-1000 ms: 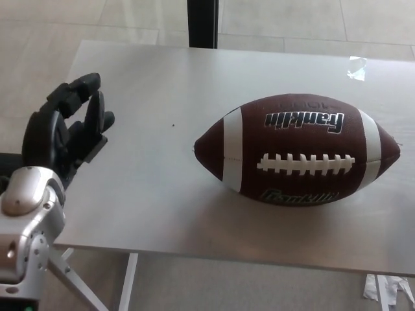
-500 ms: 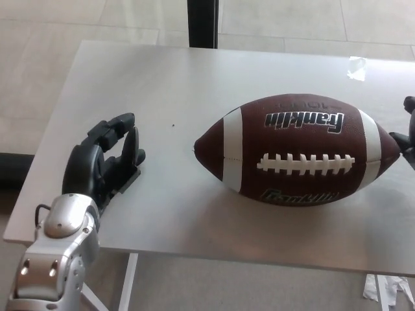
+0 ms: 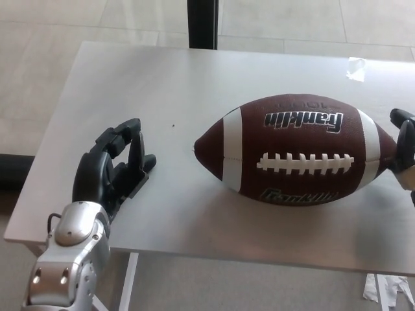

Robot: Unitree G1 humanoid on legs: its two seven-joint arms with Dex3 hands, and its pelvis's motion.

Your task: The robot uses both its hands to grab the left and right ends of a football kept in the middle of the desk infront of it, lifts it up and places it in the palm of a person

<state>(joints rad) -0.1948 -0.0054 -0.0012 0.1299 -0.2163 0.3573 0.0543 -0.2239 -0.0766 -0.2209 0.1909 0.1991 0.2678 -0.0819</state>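
A: What is in front of the robot?

B: A pale desk [image 3: 162, 71] fills most of the view, with tiled floor [image 3: 39, 26] beyond it and a dark post [image 3: 203, 23] at its far edge. The ball [image 3: 297, 150] lies on the desk right of the middle, long axis left to right, laces facing up and toward the near side, white stripes near both tips.

A: Has the ball shifted since half a second ago?

B: No, it sits in the same spot. The arms are what differ.

A: How?

B: The left hand [image 3: 111, 172] has come a little further right and farther over the desk; a second ago it was over the left edge. The right hand [image 3: 403, 146] now reaches more into view at the right edge, where before only a bit of it showed.

A: What does the left hand hold?

B: Nothing. Its fingers [image 3: 120, 136] are curled but spread apart, thumb toward the ball, palm turned to the right. It is above the near left part of the desk, well apart from the ball's left tip.

A: And the right hand?

B: It sits right at the ball's right tip, dark fingers beside the leather. Most of it is cut off, so I cannot tell how wide it stands or whether it truly touches.

A: Anything small?

B: A scrap of tape [image 3: 356, 68] on the far right of the desk.
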